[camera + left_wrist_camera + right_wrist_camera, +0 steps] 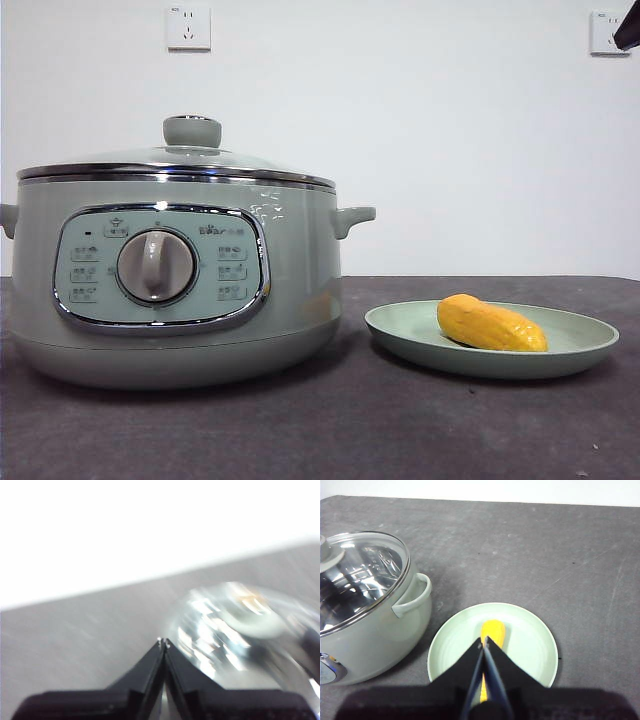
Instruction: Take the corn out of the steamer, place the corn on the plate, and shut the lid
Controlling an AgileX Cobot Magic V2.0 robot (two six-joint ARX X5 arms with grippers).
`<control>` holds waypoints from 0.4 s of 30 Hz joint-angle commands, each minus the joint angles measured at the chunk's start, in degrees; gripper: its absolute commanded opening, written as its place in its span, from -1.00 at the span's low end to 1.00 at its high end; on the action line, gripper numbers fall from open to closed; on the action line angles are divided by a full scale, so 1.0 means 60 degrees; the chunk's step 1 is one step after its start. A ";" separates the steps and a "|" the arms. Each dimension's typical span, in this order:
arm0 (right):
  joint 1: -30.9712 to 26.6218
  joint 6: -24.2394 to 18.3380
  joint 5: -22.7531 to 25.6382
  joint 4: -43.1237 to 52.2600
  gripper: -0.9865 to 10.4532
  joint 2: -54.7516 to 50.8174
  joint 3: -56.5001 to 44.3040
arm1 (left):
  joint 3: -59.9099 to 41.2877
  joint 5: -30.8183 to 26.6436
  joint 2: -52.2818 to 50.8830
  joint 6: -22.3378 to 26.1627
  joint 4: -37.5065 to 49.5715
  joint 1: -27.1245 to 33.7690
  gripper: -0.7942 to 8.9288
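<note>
Since the corn (490,324) already lies on its side on the plate (400,325), to the right of the steamer (170,290), and the lid (190,155) sits flat on the steamer's chrome rim with its knob upright, you can judge all three steps as done; nothing of the task looks left, apart perhaps from drawing the arms back.

Your right gripper (483,641) hangs above the plate, over the corn but apart from it, jaws clenched tip to tip on nothing. Your left gripper (163,642) is likewise pinched together and empty; its view is blurred, but the glass lid (240,625) shows beyond its tips, not touching them. From the front, only a black tip of one arm (628,28) shows at the top right corner.

You are working on a dark grey, matte table (350,430), faintly scuffed and speckled. Behind it stands a plain white wall (450,130) with two white sockets (188,27), one above the steamer and one at the far right.
</note>
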 commanded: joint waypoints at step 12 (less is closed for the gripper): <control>0.0007 0.0091 0.0025 0.0058 -0.82 -0.0022 -0.0069 | -0.4164 0.1785 -0.0943 -0.0040 0.2120 0.2940 -0.84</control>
